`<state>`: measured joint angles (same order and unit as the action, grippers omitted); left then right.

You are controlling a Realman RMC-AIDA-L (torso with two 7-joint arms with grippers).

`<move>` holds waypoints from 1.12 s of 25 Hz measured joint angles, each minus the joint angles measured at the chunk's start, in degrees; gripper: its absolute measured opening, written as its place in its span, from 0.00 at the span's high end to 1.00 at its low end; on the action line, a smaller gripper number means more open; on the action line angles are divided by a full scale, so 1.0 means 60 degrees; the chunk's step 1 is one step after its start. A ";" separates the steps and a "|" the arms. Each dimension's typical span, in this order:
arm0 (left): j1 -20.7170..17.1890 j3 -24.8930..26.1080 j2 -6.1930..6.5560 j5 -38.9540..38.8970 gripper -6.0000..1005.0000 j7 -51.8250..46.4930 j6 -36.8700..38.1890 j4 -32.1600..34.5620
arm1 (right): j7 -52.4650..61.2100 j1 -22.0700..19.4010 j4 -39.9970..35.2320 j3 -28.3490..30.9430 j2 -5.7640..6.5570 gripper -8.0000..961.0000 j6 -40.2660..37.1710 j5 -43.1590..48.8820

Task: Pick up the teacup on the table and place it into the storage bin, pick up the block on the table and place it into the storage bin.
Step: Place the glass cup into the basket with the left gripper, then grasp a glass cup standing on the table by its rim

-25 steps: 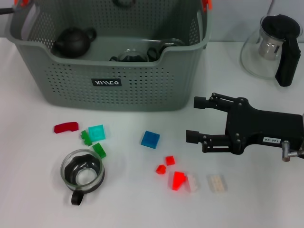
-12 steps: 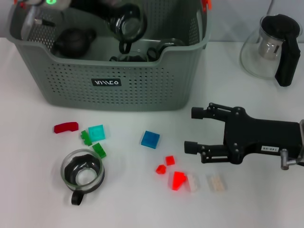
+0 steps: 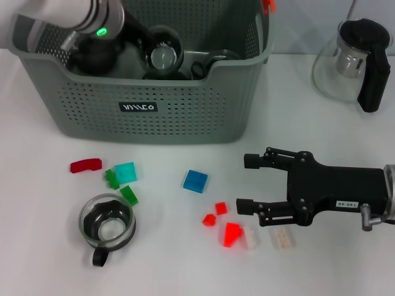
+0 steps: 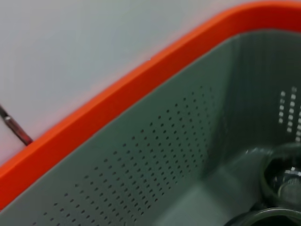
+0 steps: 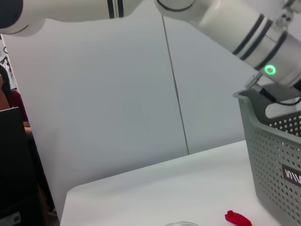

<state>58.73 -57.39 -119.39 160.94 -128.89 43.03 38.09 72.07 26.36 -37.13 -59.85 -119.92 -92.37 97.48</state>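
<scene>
Left hand (image 3: pixel 148 46) inside storage bin (image 3: pixel 142 108), pinching teacup (image 3: pixel 163 55) | right hand (image 3: pixel 247 183) spread, low over table (image 3: pixel 345 135)

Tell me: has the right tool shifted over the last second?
Yes. In the head view the black right tool has slid down and left, away from the grey-green perforated plastic storage bin toward the small red blocks.

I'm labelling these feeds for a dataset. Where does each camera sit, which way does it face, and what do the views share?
Head view: from the robot's head, looking down at the white table, storage bin, blocks and right tool; left arm reaches into the bin.
Left wrist view: inside the bin, facing its perforated wall and orange rim; no body visible.
Right wrist view: low over the table, facing the bin's end and left arm.
All three show the bin.
</scene>
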 joint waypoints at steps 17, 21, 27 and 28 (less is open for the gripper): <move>-0.0812 -0.0069 -0.0282 -0.0773 0.56 -0.0373 0.0856 0.1878 | 0.0000 0.0000 0.0036 0.0088 0.0021 0.03 -0.0001 -0.0001; -0.1978 0.0355 -0.0232 -0.3314 0.50 0.0053 0.2698 0.4213 | 0.0000 -0.0031 0.0036 0.0089 0.0025 0.03 -0.0002 -0.0012; -0.2962 0.3875 0.0215 -0.7763 0.50 0.1896 0.7600 0.4371 | 0.0000 -0.0044 0.0036 0.0088 0.0051 0.03 -0.0024 -0.0071; -0.3038 0.4479 0.0335 -0.8137 0.50 0.2146 0.8375 0.4040 | 0.0000 -0.0044 0.0035 0.0089 0.0051 0.03 -0.0026 -0.0074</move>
<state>40.50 -30.52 -117.38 112.12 -116.02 93.28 62.33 72.07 26.09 -36.92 -59.32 -119.61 -92.53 97.03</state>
